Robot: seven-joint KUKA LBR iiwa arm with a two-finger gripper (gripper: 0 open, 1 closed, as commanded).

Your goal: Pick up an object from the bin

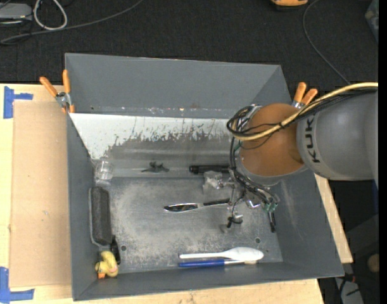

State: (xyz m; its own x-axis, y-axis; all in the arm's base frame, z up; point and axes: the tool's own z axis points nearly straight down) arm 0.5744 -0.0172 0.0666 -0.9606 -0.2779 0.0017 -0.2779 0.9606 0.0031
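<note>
the gripper (233, 219) is down low over the floor of the grey metal bin (180, 87), right of the middle, under the orange-brown cover on the wrist. whether it is spread or pinched together i cannot tell from here. cables and linkages crowd its tip, and i see nothing clearly caught in it.

just to its left lies a shiny metal spoon with a dark handle (188, 206), flat on the bin floor. the bowl points left and the handle end runs up to the gripper, touching or just short, i can't say which. a little above is a small crumpled clear scrap (212, 181), and beyond it a black marker (209, 168) at the foot of the back wall. toward the front a white plastic spoon (226, 255) and a blue pen (203, 264) lie side by side, apart from the gripper. far left are a long black bar (101, 215) and a small yellow toy (106, 264).

as i read it, the gripper is at picking height but the pick is not done. everything rests on the floor, so the closing and the lift out are left.
</note>
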